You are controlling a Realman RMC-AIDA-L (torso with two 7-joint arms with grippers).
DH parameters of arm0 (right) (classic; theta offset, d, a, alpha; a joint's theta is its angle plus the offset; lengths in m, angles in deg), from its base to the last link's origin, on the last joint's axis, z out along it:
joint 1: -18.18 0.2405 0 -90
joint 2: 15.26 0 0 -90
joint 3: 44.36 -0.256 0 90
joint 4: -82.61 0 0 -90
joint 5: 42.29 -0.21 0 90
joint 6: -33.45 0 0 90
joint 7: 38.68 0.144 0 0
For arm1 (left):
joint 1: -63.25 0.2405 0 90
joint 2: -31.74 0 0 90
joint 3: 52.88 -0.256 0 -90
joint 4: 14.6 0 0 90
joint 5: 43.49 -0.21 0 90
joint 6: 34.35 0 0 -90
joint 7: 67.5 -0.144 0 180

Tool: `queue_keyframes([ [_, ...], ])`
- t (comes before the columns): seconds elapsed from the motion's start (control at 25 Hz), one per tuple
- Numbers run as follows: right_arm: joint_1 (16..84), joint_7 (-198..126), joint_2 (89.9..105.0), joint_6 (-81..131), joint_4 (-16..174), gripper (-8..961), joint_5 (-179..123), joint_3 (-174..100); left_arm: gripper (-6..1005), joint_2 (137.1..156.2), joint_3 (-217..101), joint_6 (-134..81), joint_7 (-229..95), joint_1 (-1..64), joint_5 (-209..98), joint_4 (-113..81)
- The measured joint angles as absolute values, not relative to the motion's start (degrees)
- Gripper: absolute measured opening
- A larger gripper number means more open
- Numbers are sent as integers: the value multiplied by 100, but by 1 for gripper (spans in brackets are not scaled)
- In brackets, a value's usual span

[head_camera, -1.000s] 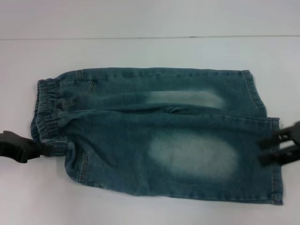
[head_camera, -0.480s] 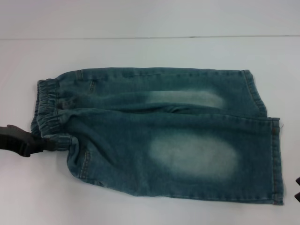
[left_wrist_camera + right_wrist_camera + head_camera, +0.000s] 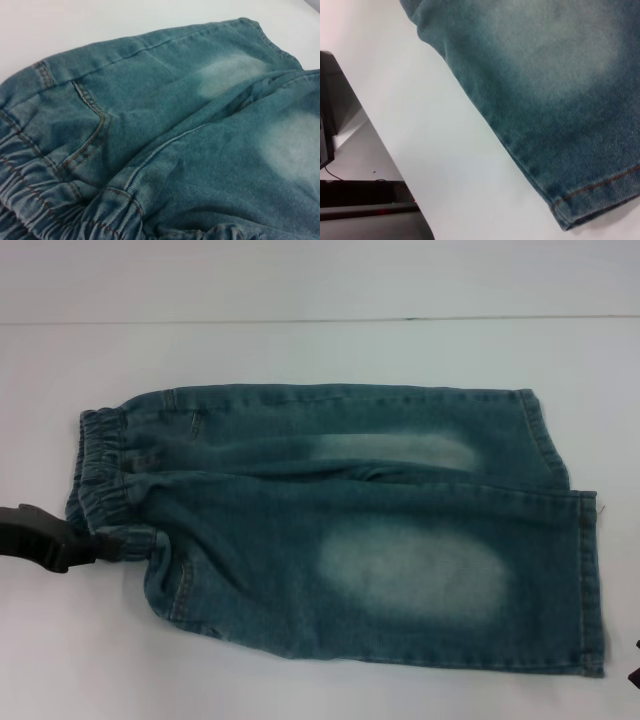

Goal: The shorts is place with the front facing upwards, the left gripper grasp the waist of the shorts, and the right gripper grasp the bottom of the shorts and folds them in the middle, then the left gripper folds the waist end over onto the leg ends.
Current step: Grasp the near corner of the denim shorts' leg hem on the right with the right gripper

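The shorts [image 3: 340,520] lie flat on the white table, spread out with the near leg slightly overlapping the far one. The waist of the shorts [image 3: 100,470] is at the left and the bottom of the shorts [image 3: 590,580] at the right. My left gripper [image 3: 95,546] comes in from the left and is pinched on the near corner of the waistband. The left wrist view looks closely at the gathered waist [image 3: 35,200] and a stitched pocket [image 3: 90,130]. Only a dark sliver of my right gripper [image 3: 636,665] shows at the right edge, apart from the hem. The right wrist view holds the hem corner [image 3: 600,195].
The white table [image 3: 320,350] extends bare behind and in front of the shorts. In the right wrist view, the table edge [image 3: 385,150] drops off to dark equipment [image 3: 330,100] and a floor below.
My right gripper, at the leg hem a second ago, has pulled away to the right and down until almost out of view. The left gripper shifted slightly up along the waist.
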State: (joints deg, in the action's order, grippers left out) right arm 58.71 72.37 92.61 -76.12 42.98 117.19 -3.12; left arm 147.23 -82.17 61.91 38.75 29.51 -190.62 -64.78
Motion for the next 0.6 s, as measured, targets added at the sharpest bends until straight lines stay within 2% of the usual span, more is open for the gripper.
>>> queue_keyframes([
  [0.36,5910,7383,9458,-7346,4330,726,11782,-216,25,14749,-8233,6193,3885,2969,-19062,-6478],
  [0.6,5949,7390,9503,-7151,4480,719,11794,-195,25,14749,-8233,6203,3885,2971,-19062,-6478],
])
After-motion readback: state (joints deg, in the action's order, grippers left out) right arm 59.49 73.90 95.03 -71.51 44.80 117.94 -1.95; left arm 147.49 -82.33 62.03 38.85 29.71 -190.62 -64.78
